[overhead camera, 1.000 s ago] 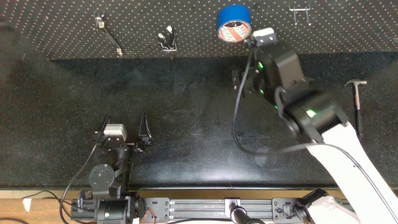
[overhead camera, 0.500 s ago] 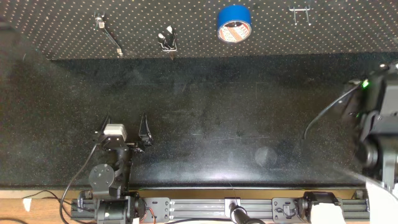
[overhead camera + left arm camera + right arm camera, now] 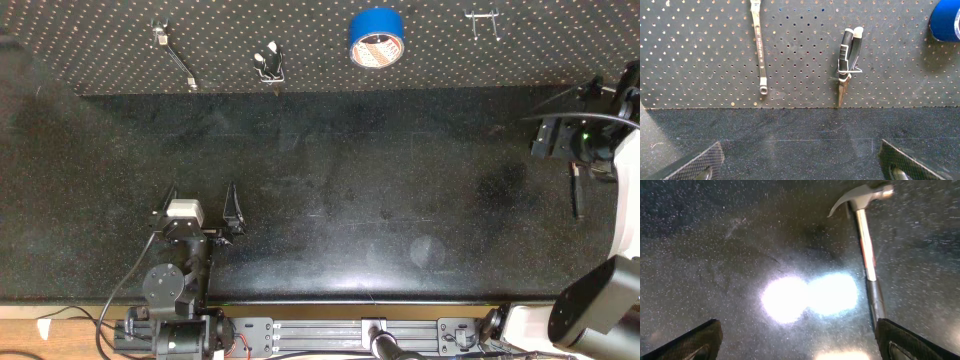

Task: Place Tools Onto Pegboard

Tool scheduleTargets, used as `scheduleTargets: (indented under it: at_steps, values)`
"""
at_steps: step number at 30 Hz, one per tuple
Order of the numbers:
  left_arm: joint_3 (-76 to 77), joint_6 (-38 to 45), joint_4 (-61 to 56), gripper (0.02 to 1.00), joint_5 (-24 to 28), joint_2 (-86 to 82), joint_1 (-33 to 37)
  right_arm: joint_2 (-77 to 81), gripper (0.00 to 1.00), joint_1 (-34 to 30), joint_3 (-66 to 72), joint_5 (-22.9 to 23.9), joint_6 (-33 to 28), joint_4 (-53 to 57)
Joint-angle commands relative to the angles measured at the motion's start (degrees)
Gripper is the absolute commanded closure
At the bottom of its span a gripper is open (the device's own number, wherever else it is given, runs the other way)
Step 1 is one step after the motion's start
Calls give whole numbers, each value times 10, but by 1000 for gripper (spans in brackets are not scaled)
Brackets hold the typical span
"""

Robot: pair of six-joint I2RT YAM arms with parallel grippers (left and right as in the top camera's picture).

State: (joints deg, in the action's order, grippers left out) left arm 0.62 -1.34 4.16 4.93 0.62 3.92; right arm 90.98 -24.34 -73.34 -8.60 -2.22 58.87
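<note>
While the right gripper [image 3: 797, 335] hangs open-jawed above the black table [image 3: 350, 180], the hammer [image 3: 867, 255] lies flat at the top view's 3 o'clock. Left gripper [image 3: 801, 155], jaws apart too, faces the pegboard [image 3: 700, 50] at 12 o'clock.

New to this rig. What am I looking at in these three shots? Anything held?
Two robot arms with two-finger grippers work at a table backed by a pegboard. One picture looks down from overhead; the others come from a camera on each wrist. On the pegboard hang a wrench, pliers and a blue tape roll, plus an empty hook. A hammer lies on the table at the right. The left gripper is open near its base; the right gripper is open over the table beside the hammer. Neither holds anything.
</note>
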Motion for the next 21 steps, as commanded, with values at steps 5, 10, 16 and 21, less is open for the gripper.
scheduleTargets:
  at_steps: [5, 10, 16, 21]
  values:
    - [-3, -3, 1, 25, -4, -4, -2, 6, 1, -39, 3, 6, -120, 21]
    - [-3, -3, 1, 25, -4, -4, -2, 6, 3, -139, 4, 4, -313, 77]
    - [-3, -3, 1, 25, -4, -4, -2, 9, 3, -140, 4, 6, -395, 47]
    - [-3, -3, 1, 25, -4, -4, -2, 68, 3, -140, 4, 13, -396, 40]
